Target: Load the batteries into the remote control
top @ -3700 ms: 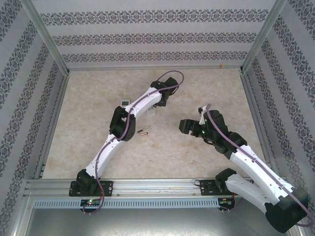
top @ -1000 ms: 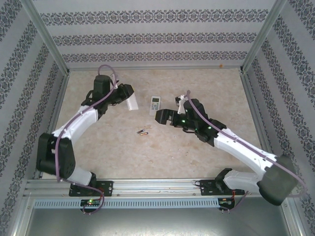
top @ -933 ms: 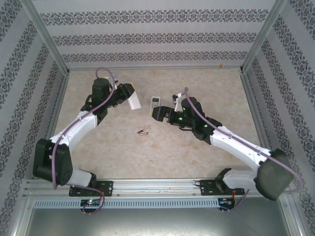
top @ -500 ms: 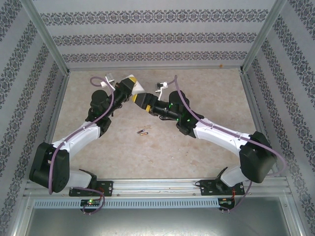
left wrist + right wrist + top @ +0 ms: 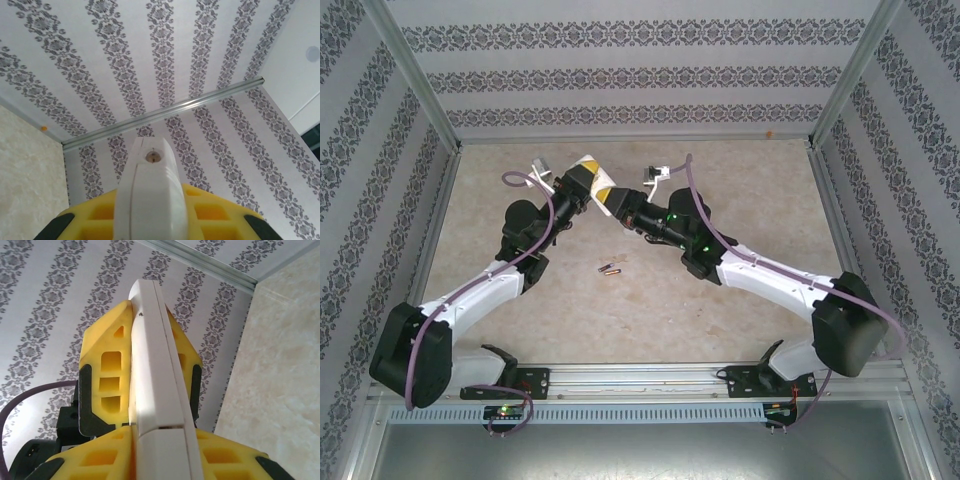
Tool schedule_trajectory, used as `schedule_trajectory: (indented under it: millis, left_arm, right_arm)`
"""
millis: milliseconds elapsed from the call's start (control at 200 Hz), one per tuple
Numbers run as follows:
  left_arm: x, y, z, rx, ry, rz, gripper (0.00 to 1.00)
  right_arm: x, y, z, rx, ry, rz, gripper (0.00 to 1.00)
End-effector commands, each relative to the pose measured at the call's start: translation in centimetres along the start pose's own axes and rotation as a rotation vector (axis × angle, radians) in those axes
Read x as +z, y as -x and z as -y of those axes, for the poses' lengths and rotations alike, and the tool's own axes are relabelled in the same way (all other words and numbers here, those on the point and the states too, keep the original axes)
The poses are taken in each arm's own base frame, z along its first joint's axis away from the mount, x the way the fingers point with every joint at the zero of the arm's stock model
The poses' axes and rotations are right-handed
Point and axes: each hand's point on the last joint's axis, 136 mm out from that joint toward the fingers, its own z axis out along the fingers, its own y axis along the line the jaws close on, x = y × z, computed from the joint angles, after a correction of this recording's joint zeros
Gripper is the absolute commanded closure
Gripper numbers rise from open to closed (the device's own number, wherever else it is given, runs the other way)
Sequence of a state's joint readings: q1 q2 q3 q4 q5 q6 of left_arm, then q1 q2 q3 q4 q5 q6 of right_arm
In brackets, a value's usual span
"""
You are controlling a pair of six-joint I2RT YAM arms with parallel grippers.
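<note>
**Ana:** Where is the remote right now?

**Me:** I see the remote [image 5: 155, 390] lifted off the table [image 5: 750, 180], caught between both pincers at about 11 o'clock from the table's middle in the top view. My right gripper [image 5: 619, 205] pinches the near end. In the right wrist view its yellow fingers [image 5: 100, 460] press the white body from either side. My left gripper [image 5: 595, 183] pinches the far end, and its fingers [image 5: 105, 370] are clamped on both sides just beyond mine. The remote stands edge-on to the right wrist camera. In the left wrist view its rounded end [image 5: 150, 200] points at the patterned wall [image 5: 150, 60].

**Ana:** And the batteries?

**Me:** The two batteries [image 5: 611, 267] lie close together on the table. They are at about 6 o'clock from where the pincers meet and well apart from both.

**Ana:** Anything in the battery bay?

**Me:** I cannot tell. A seam [image 5: 160, 427] crosses the remote's edge just above my right fingers, but the bay itself is turned out of sight.
</note>
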State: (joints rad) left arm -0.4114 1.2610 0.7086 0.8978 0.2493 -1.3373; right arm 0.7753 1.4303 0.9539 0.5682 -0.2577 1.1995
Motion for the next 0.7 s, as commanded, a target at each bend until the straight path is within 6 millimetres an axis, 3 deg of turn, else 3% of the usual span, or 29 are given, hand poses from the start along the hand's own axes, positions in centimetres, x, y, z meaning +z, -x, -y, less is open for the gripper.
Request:
schedule_trajectory:
  millis: [0,115,355,450,495,694]
  left_arm:
    - [-0.6,2.2,4.3,0.092,-0.093,0.083,0.85]
    - [-0.4,2.0,4.8,0.101,-0.11,0.076,0.85]
    - [0.1,1.7,4.8,0.122,-0.101,0.07,0.85]
    - [0.2,1.8,4.7,0.14,-0.094,0.075,0.85]
    - [0.2,1.9,4.6,0.15,-0.088,0.078,0.85]
    - [0.6,1.8,5.1,0.162,-0.093,0.07,0.85]
  right_arm:
    - [-1.8,1.2,6.7,0.017,-0.208,0.11,0.73]
    - [-1.9,0.2,7.9,0.035,-0.234,0.071,0.55]
    - [-1.7,-1.2,8.3,0.056,-0.214,0.008,0.67]
    - [-2.2,-1.5,8.8,0.061,-0.229,0.008,0.55]
    - [-2.5,-1.6,9.2,0.061,-0.239,0.01,0.55]
    - [-3.3,-2.2,10.4,0.061,-0.259,0.006,0.7]
